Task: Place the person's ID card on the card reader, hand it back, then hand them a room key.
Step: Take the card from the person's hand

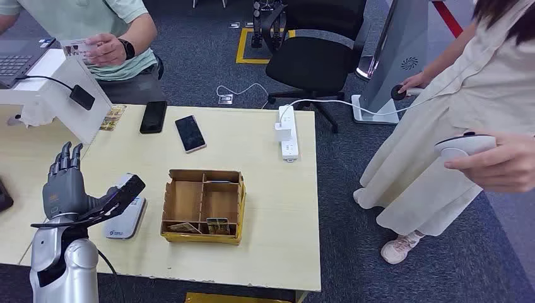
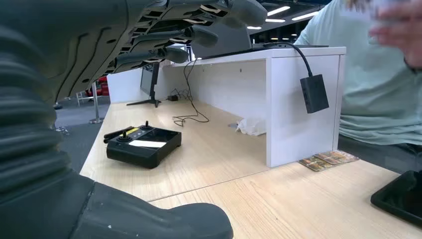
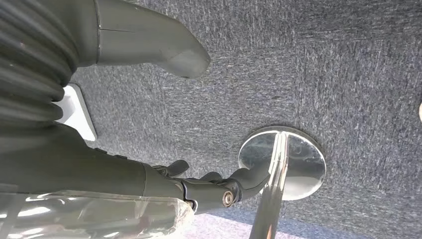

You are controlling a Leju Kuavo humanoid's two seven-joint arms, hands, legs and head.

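My left hand [image 1: 66, 186] is held up over the near left of the table, fingers straight and spread, thumb out, nothing in it. Its thumb hangs over the white card reader [image 1: 126, 222]. A seated person at the far left holds the ID card [image 1: 79, 48] in a hand, well away from mine; in the left wrist view that card is a blur [image 2: 366, 7]. A yellow-edged divider box [image 1: 203, 205] in the table's middle holds room key cards [image 1: 216, 225] in its front slots. My right hand [image 3: 199, 184] hangs over grey carpet, empty, fingers loosely bent.
Two phones [image 1: 153, 117] [image 1: 190, 133] and a power strip [image 1: 288, 132] lie at the far side. A white riser shelf [image 1: 57, 95] carries a laptop [image 1: 19, 60]. A black controller [image 2: 143, 144] sits at the left. A standing person [image 1: 441, 126] is beside the right edge.
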